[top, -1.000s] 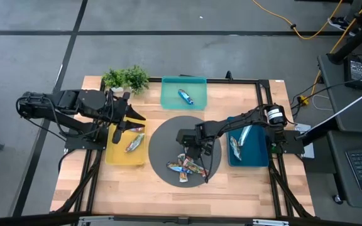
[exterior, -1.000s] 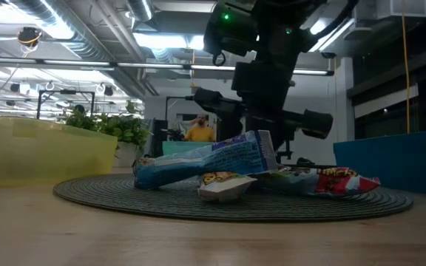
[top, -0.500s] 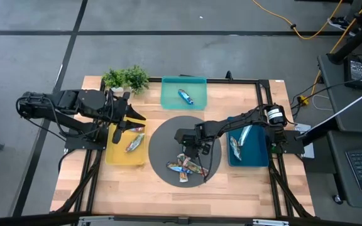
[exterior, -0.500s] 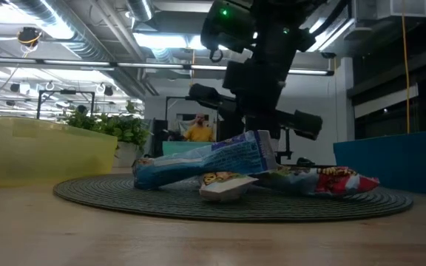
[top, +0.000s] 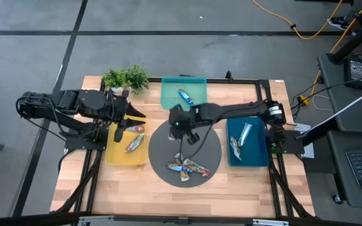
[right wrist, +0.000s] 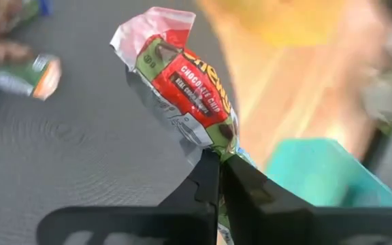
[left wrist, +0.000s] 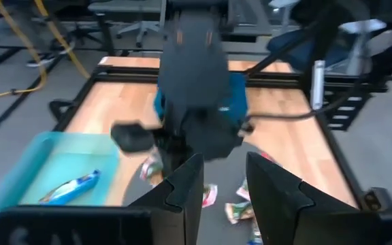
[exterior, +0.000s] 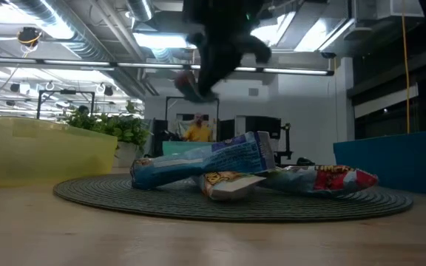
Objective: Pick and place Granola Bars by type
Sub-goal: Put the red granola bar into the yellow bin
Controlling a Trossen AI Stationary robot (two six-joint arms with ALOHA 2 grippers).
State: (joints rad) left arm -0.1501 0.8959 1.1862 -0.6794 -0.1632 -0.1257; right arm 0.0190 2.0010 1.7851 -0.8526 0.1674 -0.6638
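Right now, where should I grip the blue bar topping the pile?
Pinch the blue bar across its slim middle, coming straight down: it lies propped highest on the other bars, long sides exposed. The right pincer holds a red bar.

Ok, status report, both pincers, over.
Right pincer shut on red granola bar, above grey mat. Left pincer open, waiting over yellow tray. Path unobstructed.
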